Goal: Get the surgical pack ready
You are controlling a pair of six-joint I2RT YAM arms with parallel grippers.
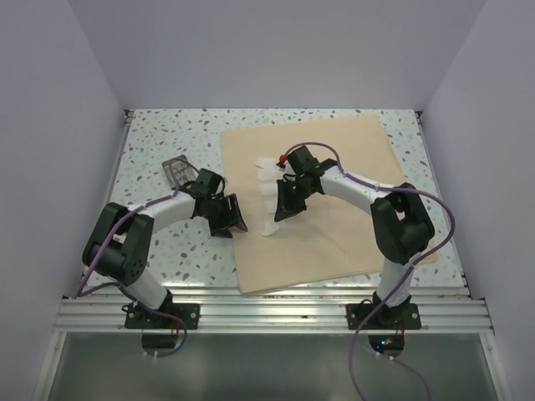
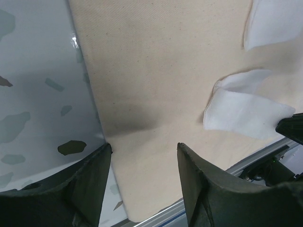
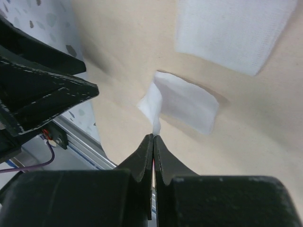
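Note:
The surgical pack's tan cloth (image 1: 334,234) lies spread flat on the table. White gauze squares (image 1: 267,164) lie in a row near its left side. My right gripper (image 3: 154,137) is shut on the corner of one gauze square (image 3: 187,101), and that corner is lifted off the cloth (image 3: 118,61). Another gauze square (image 3: 236,33) lies flat beyond it. My left gripper (image 2: 144,149) hangs open over the cloth's left edge (image 2: 161,61) with nothing between its fingers. In the top view it (image 1: 229,217) sits just left of the right gripper (image 1: 282,212).
A small clear plastic box (image 1: 178,171) lies on the speckled table (image 1: 159,134) left of the cloth, behind the left arm. A metal rail (image 1: 276,311) runs along the near edge. Grey walls close in the table on three sides.

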